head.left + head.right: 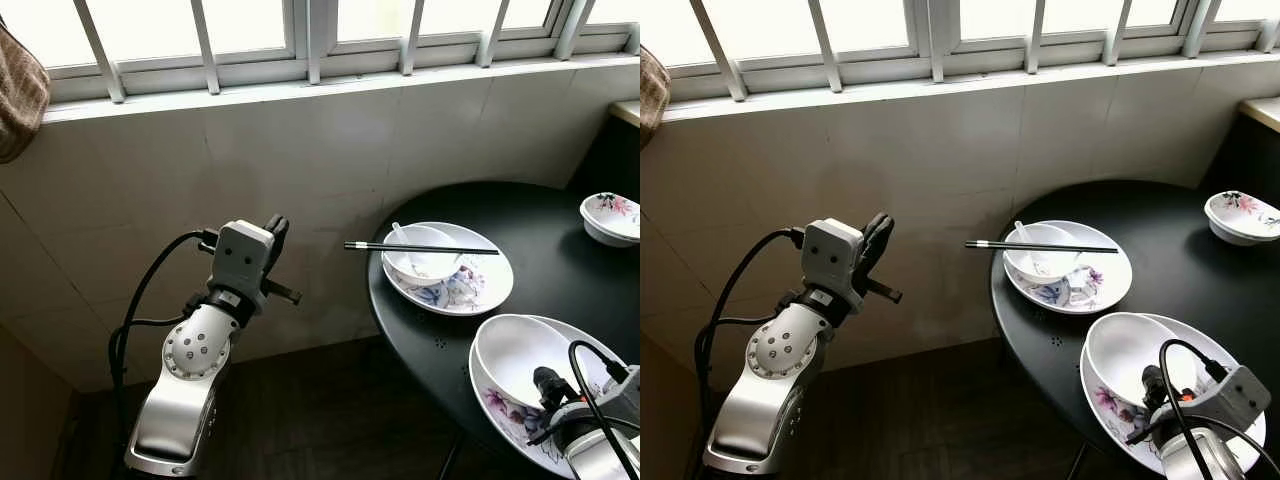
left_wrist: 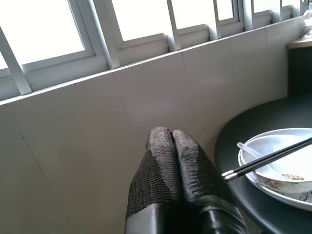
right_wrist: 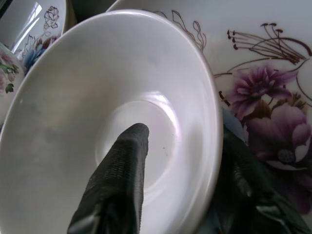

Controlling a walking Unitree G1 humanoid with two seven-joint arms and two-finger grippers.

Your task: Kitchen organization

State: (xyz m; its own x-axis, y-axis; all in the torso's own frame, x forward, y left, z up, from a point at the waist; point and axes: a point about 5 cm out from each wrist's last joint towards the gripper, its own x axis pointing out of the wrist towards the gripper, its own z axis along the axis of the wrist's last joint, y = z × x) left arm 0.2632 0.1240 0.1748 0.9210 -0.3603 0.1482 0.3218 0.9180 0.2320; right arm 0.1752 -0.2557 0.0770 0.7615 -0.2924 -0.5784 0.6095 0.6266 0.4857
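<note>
A black round table (image 1: 540, 235) carries two sets of flowered dishes. My right gripper (image 3: 185, 141) is at the near white bowl (image 1: 515, 350), which sits on a flowered plate (image 1: 497, 412). The gripper is open: one finger (image 3: 122, 175) rests inside the bowl and the other finger (image 3: 248, 180) sits outside its rim, over the plate. Farther back a second plate (image 1: 482, 290) holds a small bowl (image 1: 425, 264) with a white spoon (image 1: 400, 236). Black chopsticks (image 1: 420, 247) lie across that bowl. My left gripper (image 2: 171, 141) is shut on nothing, raised to the left of the table, near the tiled wall.
Another flowered bowl (image 1: 612, 216) stands at the table's far right. A barred window (image 1: 300, 40) runs above the tiled wall (image 1: 300, 160). A brown cloth (image 1: 18, 95) hangs at the upper left. Dark floor (image 1: 320, 420) lies between my left arm and the table.
</note>
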